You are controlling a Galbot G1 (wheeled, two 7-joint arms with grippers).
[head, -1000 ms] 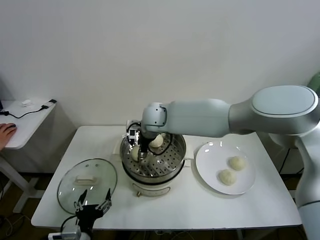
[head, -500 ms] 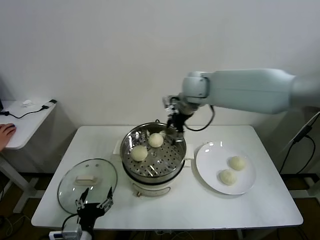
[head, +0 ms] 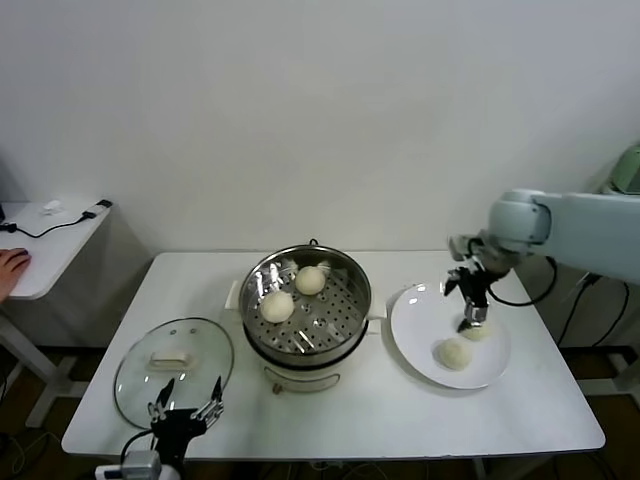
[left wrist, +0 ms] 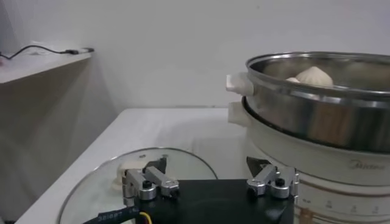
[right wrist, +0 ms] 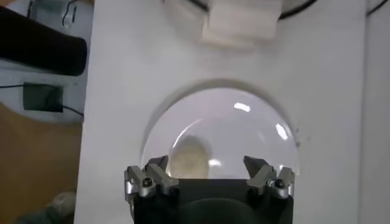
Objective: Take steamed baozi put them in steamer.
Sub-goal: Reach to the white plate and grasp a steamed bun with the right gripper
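Over the plate (head: 425, 310) at the surface's right, the right gripper (head: 472, 318) hangs w/ fingers apart, above 2 baozi (head: 455, 353). 2 more sit in the steamer (head: 307, 340), mid-surface. Left gripper (head: 186, 408), fingers apart, idles near the glass lid (head: 150, 375).

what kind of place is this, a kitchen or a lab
Most likely a robot test room staged as a kitchen corner. A plain white folding table against a bare white wall holds an electric steamer and a plate of buns, and a side desk carries cables.
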